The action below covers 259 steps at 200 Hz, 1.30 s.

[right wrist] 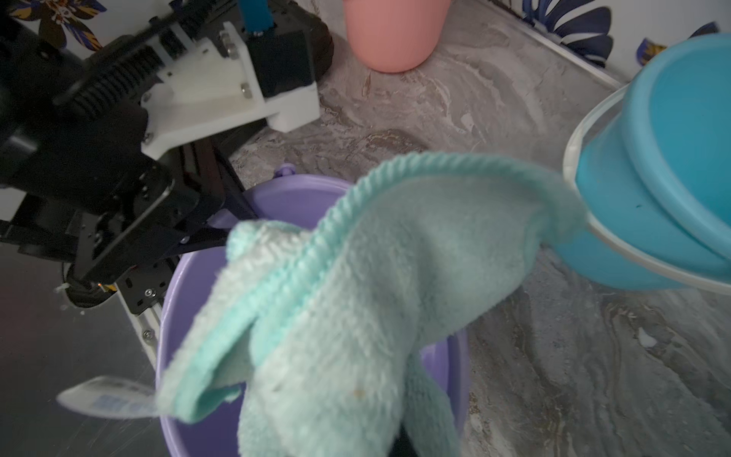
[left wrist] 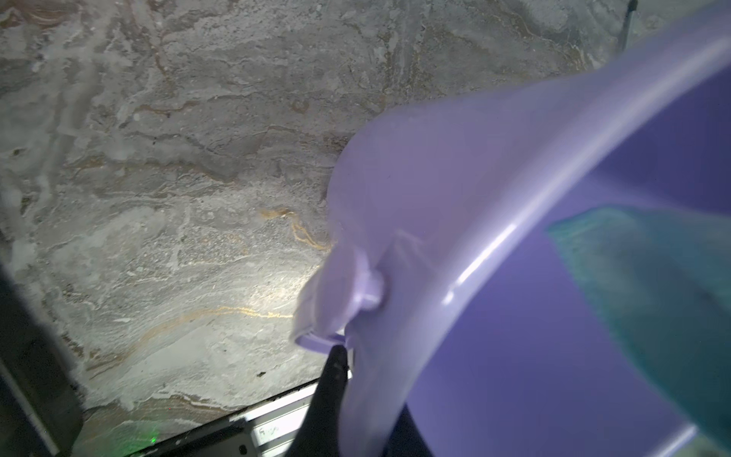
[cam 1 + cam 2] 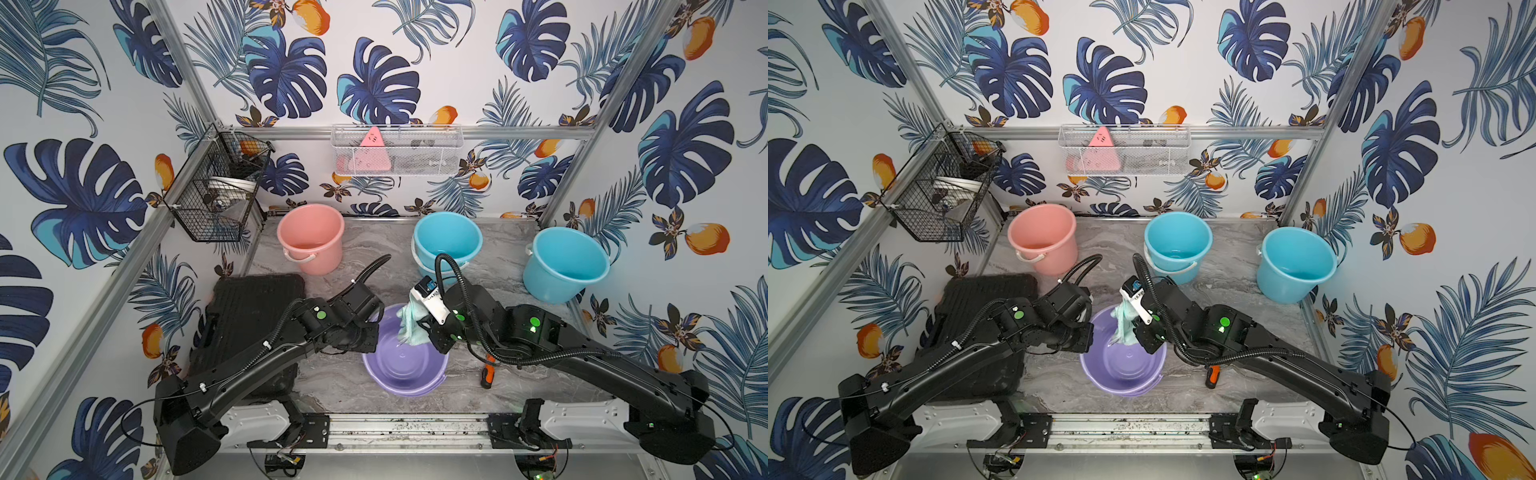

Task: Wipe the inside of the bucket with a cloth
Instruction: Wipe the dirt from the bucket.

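The soft, pale mint cloth (image 3: 409, 328) hangs bunched up from the right gripper (image 3: 419, 332), which is pinched tight on it. The cloth is at the back edge of the round purple plastic bucket (image 3: 405, 388). Its loose end drops past the rim into the bucket's mouth. In the right wrist view the cloth (image 1: 356, 296) hides much of the opening, and its small white tag (image 1: 106, 399) sticks out. I cannot tell if the cloth touches the inside wall.

The left gripper (image 3: 374, 330) is closed on the rim of the purple bucket, on the side nearest its own arm. It seems to hold the bucket steady on the grey marbled worktop (image 3: 332, 382).

So the getting-ready part looks done: the cloth is off the worktop and the bucket is held. The wiping looks only begun or partway. The bucket's floor is bare and shiny, and the cloth is not down there. I think the walls and floor need rubbing all round.

Just right of the purple bucket lies a small orange-handled tool (image 3: 487, 370). Left of it sits a black case (image 3: 249, 307). Behind it stand a pink bucket (image 3: 309, 239) and blue buckets (image 3: 446, 245).
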Tool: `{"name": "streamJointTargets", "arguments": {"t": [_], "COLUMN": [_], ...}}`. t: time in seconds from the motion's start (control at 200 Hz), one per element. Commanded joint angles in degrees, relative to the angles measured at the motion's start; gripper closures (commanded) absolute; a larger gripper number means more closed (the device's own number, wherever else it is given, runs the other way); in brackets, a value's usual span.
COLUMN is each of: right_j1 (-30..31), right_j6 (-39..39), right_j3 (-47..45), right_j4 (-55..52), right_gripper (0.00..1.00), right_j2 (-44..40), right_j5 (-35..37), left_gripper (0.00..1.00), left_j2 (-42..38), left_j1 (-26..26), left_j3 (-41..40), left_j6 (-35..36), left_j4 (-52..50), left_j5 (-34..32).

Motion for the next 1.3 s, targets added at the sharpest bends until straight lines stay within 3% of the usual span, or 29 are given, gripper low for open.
{"name": "streamJointTargets", "arguments": {"t": [0.0,0.21,0.41,0.906,1.291], "right_j1": [0.0,0.1,0.3,0.3,-0.1], "right_j6": [4.1,9.3,12.6,15.5,9.3], "right_j3": [-1.7,-7.7,-10.1,-14.5,-14.9], "right_j4": [2.8,8.5,12.4,27.8,27.2], "right_gripper": [1.0,1.0,1.0,1.0,1.0], "right_j2": [1.0,2.8,6.6,14.1,18.1], "right_j5": [-6.4,-12.2,-13.3,-3.5,13.4], "left_gripper": [1.0,1.0,1.0,1.0,1.0], "left_j2": [1.2,2.4,1.9,-0.7,-2.8], "left_j1": [-0.7,-1.4,-1.5,-1.7,-1.8], "left_j3": [-0.5,-0.2,0.7,1.1,0.8], "left_j6": [-1.2,-1.9,-2.2,-3.7,-4.0], "left_j4": [3.4,3.8,3.8,5.9,4.1], "left_j5": [0.5,0.7,1.5,8.1,6.4]}}
